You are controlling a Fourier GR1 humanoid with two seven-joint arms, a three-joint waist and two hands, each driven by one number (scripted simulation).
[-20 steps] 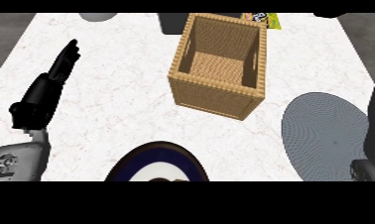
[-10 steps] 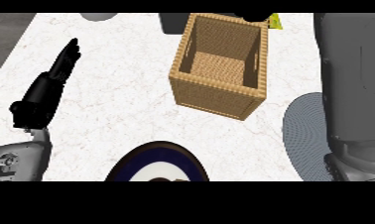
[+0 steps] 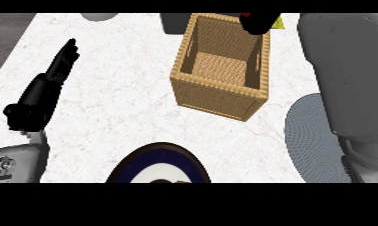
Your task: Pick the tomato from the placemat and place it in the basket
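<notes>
The tomato cannot be seen clearly. The right hand [image 3: 258,22] is at the far right corner of the basket [image 3: 221,67], above its rim, and its dark fingers seem curled round something with a little red on it, but I cannot tell if this is the tomato. Because only a small part of the hand shows, I also cannot tell how far the fingers are closed.

The basket is woven, tall and rectangular, and it stands in the middle of the counter [image 3: 125,70] with its opening up. Its floor is visible and nothing lies on it. Just behind the right hand a small yellow-green thing [image 3: 278,22] shows at the far edge. A dark grey object [image 3: 174,22] stands just beside the basket's far left corner, and a grey round object [image 3: 100,16] is at the far edge, well to the left.

The right forearm [image 3: 343,75] is large and grey, and it covers the right side of the view, partly over the grey round placemat [image 3: 314,140]. The placemat lies near the basket's right side.

At the near edge there is a dark blue plate [image 3: 159,167], only partly in view.

The left hand [image 3: 46,90] rests at the left, fingers straight and pointing away. Between it and the basket the white counter is bare and wide.
</notes>
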